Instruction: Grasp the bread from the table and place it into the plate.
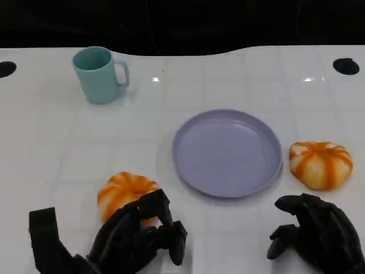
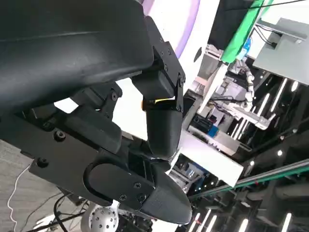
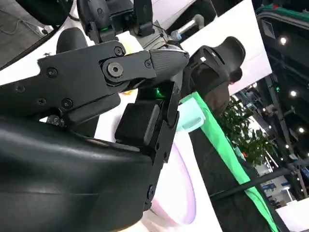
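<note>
Two orange-and-white striped breads lie on the white table. One bread [image 1: 122, 188] sits left of the lilac plate [image 1: 228, 153], the other bread [image 1: 320, 164] right of it. My left hand [image 1: 134, 237] is at the near side of the left bread, with bent fingers reaching over its near edge; no closed grip shows. A sliver of orange bread [image 2: 157, 101] peeks between the left hand's fingers [image 2: 161, 130]. My right hand [image 1: 316, 234] lies near the front edge, just in front of the right bread, fingers loosely bent with nothing in them. The plate holds nothing.
A teal mug [image 1: 98, 74] stands at the back left, well away from both hands. Two dark holes mark the table's far corners, one of them at the right [image 1: 345, 65]. The table's far edge runs along a black background.
</note>
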Robot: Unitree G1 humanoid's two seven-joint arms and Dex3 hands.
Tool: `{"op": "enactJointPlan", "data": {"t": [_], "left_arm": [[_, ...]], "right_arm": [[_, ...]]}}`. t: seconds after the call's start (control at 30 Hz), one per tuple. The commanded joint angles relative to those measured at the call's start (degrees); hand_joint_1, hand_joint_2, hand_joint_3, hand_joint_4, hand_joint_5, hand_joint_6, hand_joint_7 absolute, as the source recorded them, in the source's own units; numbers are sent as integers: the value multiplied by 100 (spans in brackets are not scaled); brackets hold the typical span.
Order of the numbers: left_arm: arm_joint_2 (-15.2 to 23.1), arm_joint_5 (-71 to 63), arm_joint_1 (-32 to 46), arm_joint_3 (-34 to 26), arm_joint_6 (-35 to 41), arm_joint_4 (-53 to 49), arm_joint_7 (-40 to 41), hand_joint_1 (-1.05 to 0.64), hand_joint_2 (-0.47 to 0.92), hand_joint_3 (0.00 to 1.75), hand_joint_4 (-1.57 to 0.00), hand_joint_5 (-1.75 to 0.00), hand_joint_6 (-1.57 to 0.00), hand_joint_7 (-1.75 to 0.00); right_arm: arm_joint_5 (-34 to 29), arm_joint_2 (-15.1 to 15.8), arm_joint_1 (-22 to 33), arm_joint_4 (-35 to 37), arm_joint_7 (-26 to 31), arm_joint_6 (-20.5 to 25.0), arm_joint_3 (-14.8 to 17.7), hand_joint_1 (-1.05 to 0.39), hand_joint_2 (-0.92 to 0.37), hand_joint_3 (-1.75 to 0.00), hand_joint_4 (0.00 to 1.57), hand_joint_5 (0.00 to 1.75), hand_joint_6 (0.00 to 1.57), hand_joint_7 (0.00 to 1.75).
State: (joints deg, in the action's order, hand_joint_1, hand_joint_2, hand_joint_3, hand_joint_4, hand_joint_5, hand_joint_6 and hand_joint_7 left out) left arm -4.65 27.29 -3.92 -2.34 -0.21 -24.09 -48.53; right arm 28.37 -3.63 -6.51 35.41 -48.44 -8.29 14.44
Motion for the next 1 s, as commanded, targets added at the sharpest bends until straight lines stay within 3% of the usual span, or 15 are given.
{"op": "enactJointPlan", "data": {"t": [0.03, 0.27, 0.57, 0.67, 0.8, 1.0], "left_arm": [[60, -27, 35, -28, -62, -13, -7, -101, 73, 0, -88, -168, -78, -141], [71, -73, 57, -23, -274, 36, -49, -102, 74, 1, -87, -166, -76, -140], [224, -919, 12, 51, -2328, 215, 193, -105, 87, 4, -65, -152, -63, -120], [500, -1506, 56, 121, -2829, 540, 553, -105, 91, 2, -63, -131, -51, -96], [788, -2353, 140, 184, -3376, 909, 1205, -105, 88, 0, -60, -116, -43, -80], [1299, -3874, 321, 203, -3671, 1581, 2389, -105, 92, 4, -32, -110, -24, -59]], "right_arm": [[20, 88, 33, -45, -9, -17, 7, -60, -92, -16, 157, 56, 157, 22], [13, 81, 41, -50, -2, -36, 6, -61, -92, -17, 157, 56, 157, 21], [-4, 83, 83, -154, 76, 34, -21, -61, -92, -15, 157, 57, 157, 23], [-1, 82, 106, -192, 94, 62, -33, -61, -92, -16, 157, 57, 157, 23], [25, 74, 117, -218, 93, 87, -49, -59, -92, -16, 157, 57, 157, 23], [34, 71, 141, -253, 109, 113, -57, -58, -92, -15, 157, 56, 157, 22]]}}
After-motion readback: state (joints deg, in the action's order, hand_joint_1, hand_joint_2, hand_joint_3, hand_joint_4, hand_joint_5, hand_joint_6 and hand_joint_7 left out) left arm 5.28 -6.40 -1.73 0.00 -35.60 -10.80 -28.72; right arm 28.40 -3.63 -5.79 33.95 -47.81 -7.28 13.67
